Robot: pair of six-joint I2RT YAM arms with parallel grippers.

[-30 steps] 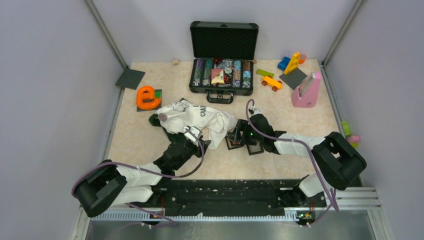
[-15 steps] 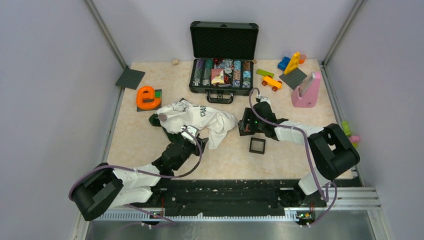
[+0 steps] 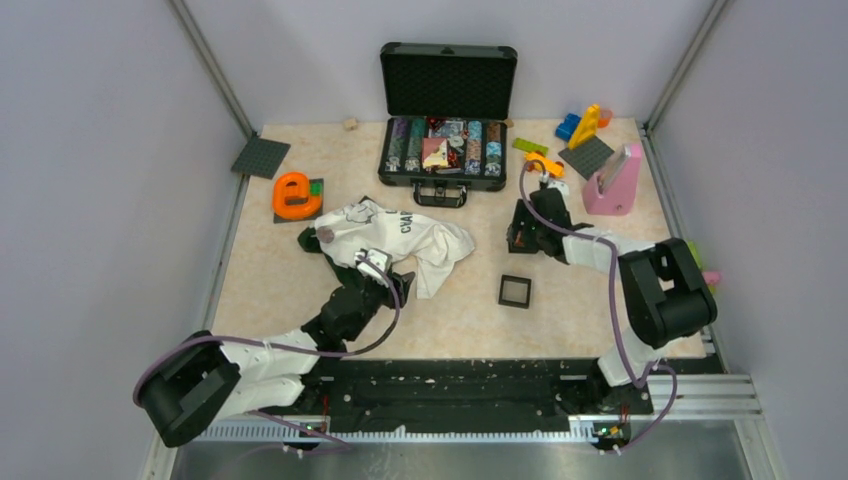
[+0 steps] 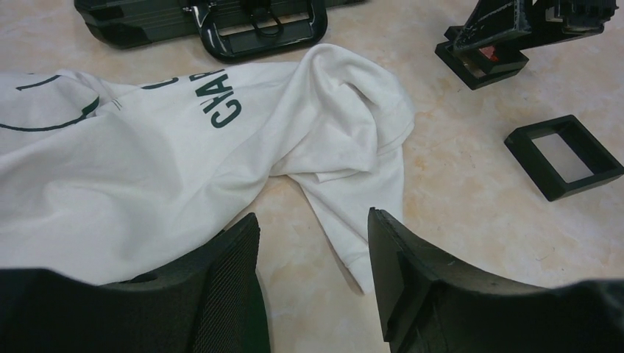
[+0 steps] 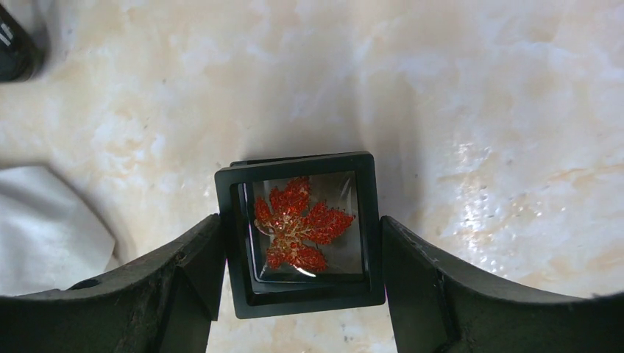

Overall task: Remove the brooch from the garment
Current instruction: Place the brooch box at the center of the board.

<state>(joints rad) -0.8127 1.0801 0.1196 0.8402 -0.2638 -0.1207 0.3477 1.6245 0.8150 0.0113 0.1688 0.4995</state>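
The brooch [image 5: 298,224], a red leaf-shaped pin, lies under clear film inside a small black frame box [image 5: 300,305]. My right gripper [image 5: 300,222] is shut on that box, a finger pressed against each side, above bare table. From above, the right gripper [image 3: 527,230] is right of the white garment [image 3: 390,235]. A second, empty black frame [image 3: 514,290] lies flat on the table. My left gripper [image 4: 313,243] stands open at the near edge of the garment [image 4: 184,147], with nothing between its fingers.
An open black case of chips [image 3: 445,130] stands at the back. An orange letter e [image 3: 292,195] is at the left, with a grey plate [image 3: 260,157] behind it. A toy car [image 3: 543,165], bricks [image 3: 585,125] and a pink holder [image 3: 612,185] sit back right.
The right gripper has carried the box with the brooch to the back right, leaving the empty frame on the table. The left gripper has opened wider.
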